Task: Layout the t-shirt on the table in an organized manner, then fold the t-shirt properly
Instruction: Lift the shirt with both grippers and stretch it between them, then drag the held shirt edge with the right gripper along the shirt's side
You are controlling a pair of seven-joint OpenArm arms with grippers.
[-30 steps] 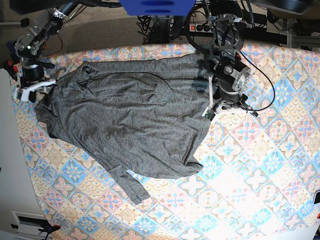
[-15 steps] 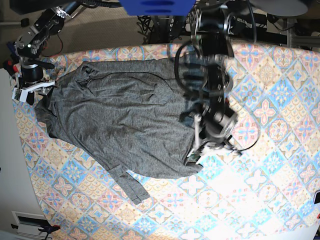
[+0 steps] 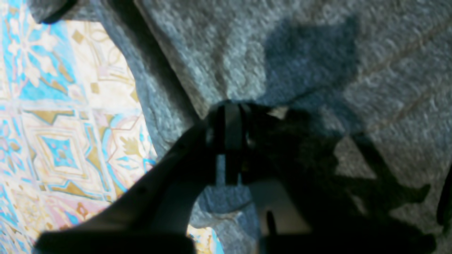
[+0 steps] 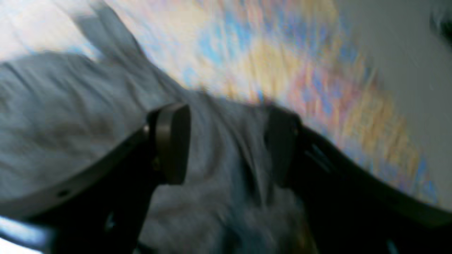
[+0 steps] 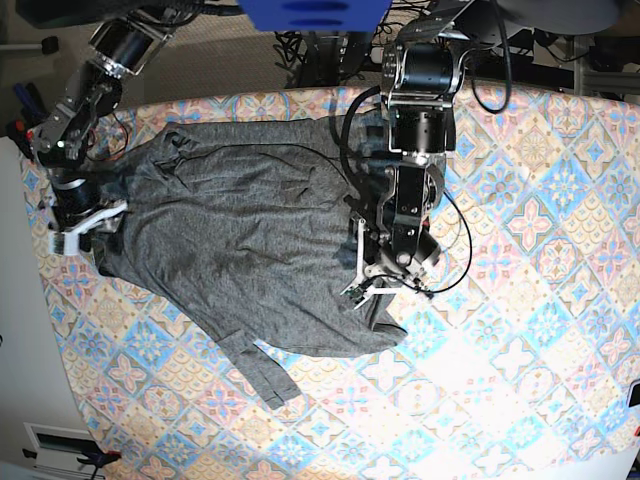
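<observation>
In the left wrist view we see the left gripper [image 3: 227, 141] pinching a fold of the shirt [image 3: 317, 70] by its edge. In the right wrist view the right gripper [image 4: 226, 144] gapes over blurred cloth. In the base view the shirt sprawls crumpled on the table [image 5: 540, 330].

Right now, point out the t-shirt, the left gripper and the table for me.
t-shirt [image 5: 240, 230], base view, middle of the body.
left gripper [image 3: 227, 121], left wrist view, between its closed fingertips.
table [image 5: 540, 300], base view, bare patterned cloth.
</observation>
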